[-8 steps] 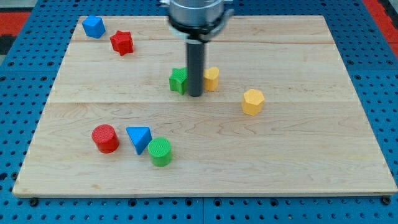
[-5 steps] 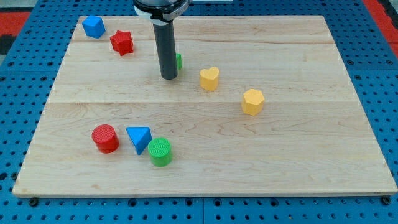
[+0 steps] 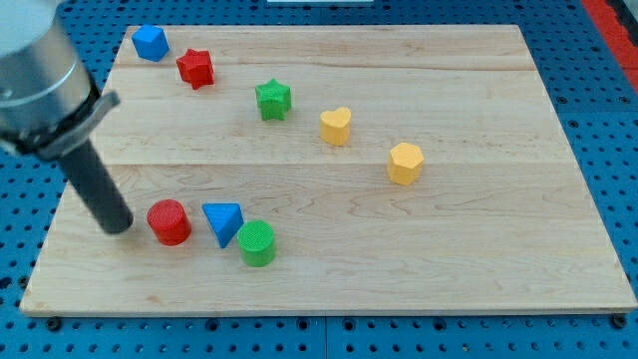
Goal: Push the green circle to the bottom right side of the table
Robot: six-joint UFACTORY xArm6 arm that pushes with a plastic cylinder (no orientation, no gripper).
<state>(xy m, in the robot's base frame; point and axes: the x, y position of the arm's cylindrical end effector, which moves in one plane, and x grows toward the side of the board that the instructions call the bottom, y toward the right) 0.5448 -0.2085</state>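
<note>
Your tip [image 3: 117,227] sits left of red cylinder [image 3: 168,221], no claw on rig. Swing below blue triangle [image 3: 223,221], hit green circle [image 3: 257,242] from left, shove right.

A robotics laboratory or test bench is indicated. A pale wooden board of joined planks [image 3: 478,249] is laid on a blue perforated metal base plate [image 3: 20,289], whose regular grid of holes is the kind used for fixing experimental apparatus; a strip of red perforated plate [image 3: 613,15] is seen at the view's top right corner. Small coloured plastic blocks with ribbed, printed-looking surfaces are scattered on the board as test pieces, among them a green ribbed cylinder [image 3: 257,242], a red cylinder [image 3: 168,221] and a yellow hexagonal block [image 3: 405,163]. A grey metal arm housing carrying a straight dark rod [image 3: 98,189] is seen at the view's left. No household furnishings are shown.
</note>
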